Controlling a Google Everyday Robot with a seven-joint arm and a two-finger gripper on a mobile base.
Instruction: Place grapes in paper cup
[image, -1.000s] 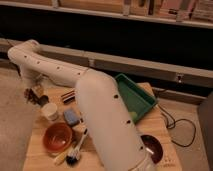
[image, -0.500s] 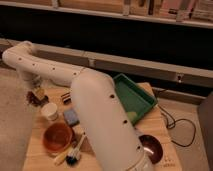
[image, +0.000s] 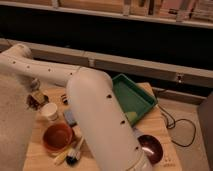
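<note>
Right by the left edge of the wooden table (image: 36, 159), the gripper (image: 36, 98) hangs at the end of the long white arm (image: 55, 75). Its claw is pinched tight on the grapes (image: 33, 103), a small dark clump. The grapes are just to the left of the paper cup (image: 50, 111), not in it. The little white cup stands up straight. A red-orange bowl (image: 57, 137) sits in front of the cup. A green tray (image: 132, 97) lies far off to the right.
</note>
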